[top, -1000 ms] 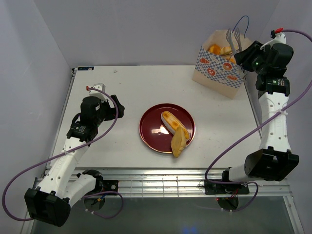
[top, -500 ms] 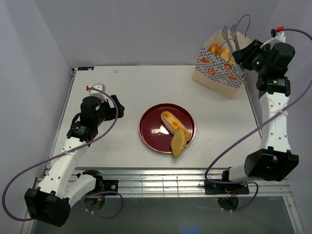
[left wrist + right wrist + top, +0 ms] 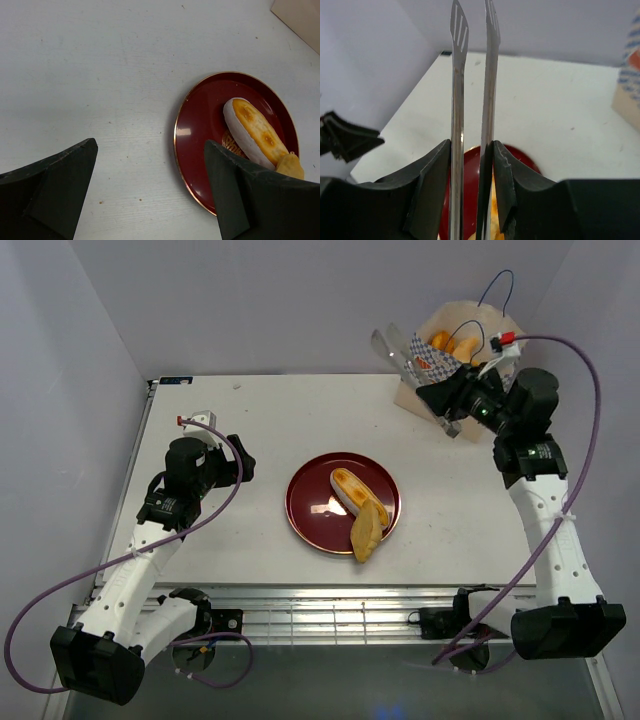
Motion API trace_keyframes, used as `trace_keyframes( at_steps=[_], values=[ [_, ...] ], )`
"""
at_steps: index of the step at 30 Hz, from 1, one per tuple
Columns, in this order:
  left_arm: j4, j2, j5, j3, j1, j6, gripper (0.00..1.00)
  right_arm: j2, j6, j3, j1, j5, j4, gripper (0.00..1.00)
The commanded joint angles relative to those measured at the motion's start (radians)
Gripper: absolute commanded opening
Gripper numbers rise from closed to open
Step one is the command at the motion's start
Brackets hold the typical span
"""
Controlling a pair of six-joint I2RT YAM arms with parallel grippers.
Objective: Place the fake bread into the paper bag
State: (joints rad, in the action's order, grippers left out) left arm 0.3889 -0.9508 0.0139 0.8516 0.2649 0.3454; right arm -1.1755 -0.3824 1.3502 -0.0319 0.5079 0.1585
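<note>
Between loads, it seems: right gripper (image 3: 455, 400) pinches narrow on empty tongs (image 3: 400, 348) beside the paper bag (image 3: 425, 368), remaining fake bread (image 3: 348, 490) on plate (image 3: 300, 510) well apart, near-left; next, reach down there.

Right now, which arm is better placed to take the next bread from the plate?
Probably right: the right end effector grips the tongs, empty, beside the paper bag. The left end effector is open, nearer the plate, but toolless.

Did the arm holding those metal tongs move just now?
Yes. The tongs have swung left, from above the paper bag to past its left edge, out over the table.
</note>
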Motion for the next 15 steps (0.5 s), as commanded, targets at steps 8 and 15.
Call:
trace_keyframes(
  at_steps=[8,15],
  values=[
    [-0.007,0.001,-0.012,0.012,0.004,-0.002,0.98,0.192,0.088,-0.434,-0.298,-0.089,-0.073,0.44],
    [-0.005,-0.005,-0.012,0.012,0.004,-0.002,0.98,0.269,0.145,-0.681,-0.572,-0.213,-0.128,0.44]
  ],
)
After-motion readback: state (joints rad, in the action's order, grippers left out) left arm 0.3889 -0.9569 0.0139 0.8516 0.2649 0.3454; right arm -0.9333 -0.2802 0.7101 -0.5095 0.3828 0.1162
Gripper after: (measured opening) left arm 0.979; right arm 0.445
